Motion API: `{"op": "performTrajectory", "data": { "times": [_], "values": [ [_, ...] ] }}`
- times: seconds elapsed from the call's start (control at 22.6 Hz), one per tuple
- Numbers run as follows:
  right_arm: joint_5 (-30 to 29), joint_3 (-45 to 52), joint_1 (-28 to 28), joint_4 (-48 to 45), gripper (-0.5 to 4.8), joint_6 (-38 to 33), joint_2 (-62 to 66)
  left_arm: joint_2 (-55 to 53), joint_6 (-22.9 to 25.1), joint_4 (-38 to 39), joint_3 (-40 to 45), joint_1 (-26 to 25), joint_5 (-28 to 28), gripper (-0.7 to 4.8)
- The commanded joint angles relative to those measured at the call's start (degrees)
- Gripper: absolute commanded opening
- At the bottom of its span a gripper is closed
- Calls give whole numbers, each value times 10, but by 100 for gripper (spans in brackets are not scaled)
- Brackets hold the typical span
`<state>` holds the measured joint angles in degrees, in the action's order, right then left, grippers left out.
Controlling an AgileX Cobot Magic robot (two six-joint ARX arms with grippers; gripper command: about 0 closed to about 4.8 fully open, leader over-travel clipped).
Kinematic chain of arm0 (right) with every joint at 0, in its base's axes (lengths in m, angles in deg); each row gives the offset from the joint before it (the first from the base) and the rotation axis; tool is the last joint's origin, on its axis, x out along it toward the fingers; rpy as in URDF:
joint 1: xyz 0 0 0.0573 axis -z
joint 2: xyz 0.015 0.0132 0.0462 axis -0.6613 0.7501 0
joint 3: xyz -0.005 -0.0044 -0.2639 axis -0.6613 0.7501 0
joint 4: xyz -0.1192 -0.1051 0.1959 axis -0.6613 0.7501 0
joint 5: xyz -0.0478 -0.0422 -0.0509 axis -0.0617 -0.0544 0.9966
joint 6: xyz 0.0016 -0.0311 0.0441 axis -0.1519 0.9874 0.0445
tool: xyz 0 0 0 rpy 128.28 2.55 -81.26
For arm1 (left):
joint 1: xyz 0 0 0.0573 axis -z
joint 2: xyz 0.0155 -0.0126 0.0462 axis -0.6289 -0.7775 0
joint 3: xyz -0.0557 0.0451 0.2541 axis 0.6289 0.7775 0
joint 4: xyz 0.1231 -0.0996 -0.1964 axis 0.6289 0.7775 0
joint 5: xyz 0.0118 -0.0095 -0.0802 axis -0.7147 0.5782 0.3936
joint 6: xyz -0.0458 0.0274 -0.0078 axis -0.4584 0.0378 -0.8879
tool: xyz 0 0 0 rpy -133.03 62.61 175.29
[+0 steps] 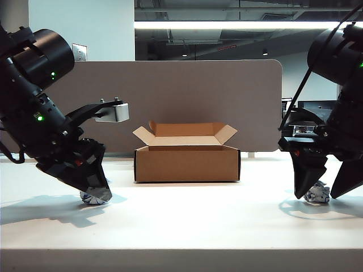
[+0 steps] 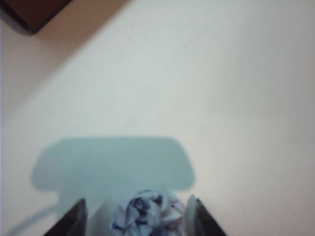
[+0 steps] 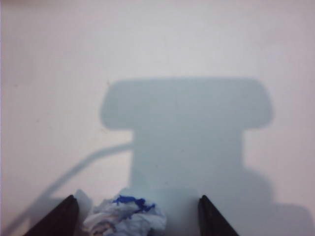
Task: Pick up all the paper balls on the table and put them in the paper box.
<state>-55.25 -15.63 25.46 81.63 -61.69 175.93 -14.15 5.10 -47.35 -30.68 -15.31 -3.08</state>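
Exterior view: grasp step, left gripper (image 1: pixel 97 194) and right gripper (image 1: pixel 319 191) open astride paper balls on desk (image 1: pixel 193 218); next, close, lift.

Left hand (image 2: pixel 140 216) is spread wide with a crumpled paper ball (image 2: pixel 146 214) sitting between its fingers (image 2: pixel 74 221) on the white tabletop (image 2: pixel 221 88); dark box corner (image 2: pixel 34 12) far off.
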Motion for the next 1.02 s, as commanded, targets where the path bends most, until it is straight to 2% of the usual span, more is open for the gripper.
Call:
{"op": "performTrajectory", "data": {
  "times": [0.04,0.44,0.62,0.71,1.02],
  "values": [
    [-4,0,-1,17,303,-3,-1,0,-4,-11,-2,0,-4,212],
    [-4,0,-1,25,207,-5,-1,0,-15,-11,-2,0,-4,205],
    [-4,0,-1,25,206,-5,-1,0,-15,-11,-2,0,-4,203],
    [-4,0,-1,25,205,-5,-1,0,-15,-11,-2,0,-4,172],
    [-5,-1,-1,7,197,-4,-2,0,-30,-12,-35,0,-3,171]
  ]
}}
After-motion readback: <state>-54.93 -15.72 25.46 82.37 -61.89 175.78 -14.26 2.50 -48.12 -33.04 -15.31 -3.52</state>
